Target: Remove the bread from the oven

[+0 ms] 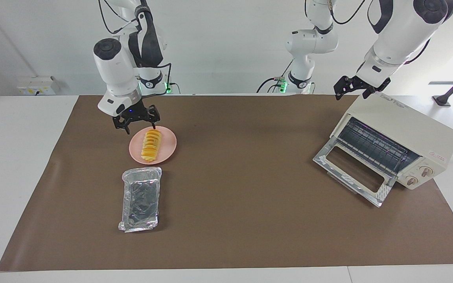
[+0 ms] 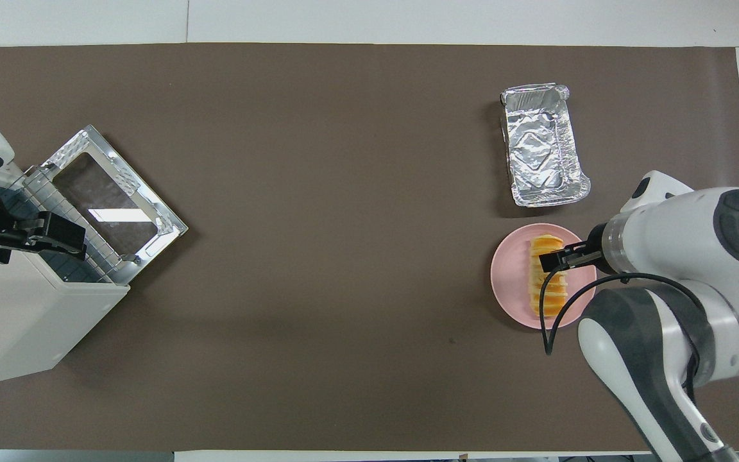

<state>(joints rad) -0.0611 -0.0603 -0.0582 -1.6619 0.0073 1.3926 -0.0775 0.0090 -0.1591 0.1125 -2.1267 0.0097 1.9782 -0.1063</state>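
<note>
Bread (image 1: 151,146), ridged golden-orange loaf, lies on round pink plate (image 1: 168,149) twd right arm's end of worktop (image 1: 234,220); right gripper (image 1: 140,125) hovers over bread's end nearer foil tray w/ jaws spread, holding nothing; crinkled foil tray (image 1: 141,199) sits beside plate, farther from robots. Boxy cream oven (image 1: 407,129) at left arm's end, glass door down, wire rack bare; knobs show only in facing view. Left gripper (image 1: 351,91) over oven top; jaws' state: open.

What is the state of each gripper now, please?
Left gripper: open, empty, over the oven.
Right gripper: open, empty, well above the bread on the pink plate.
</note>
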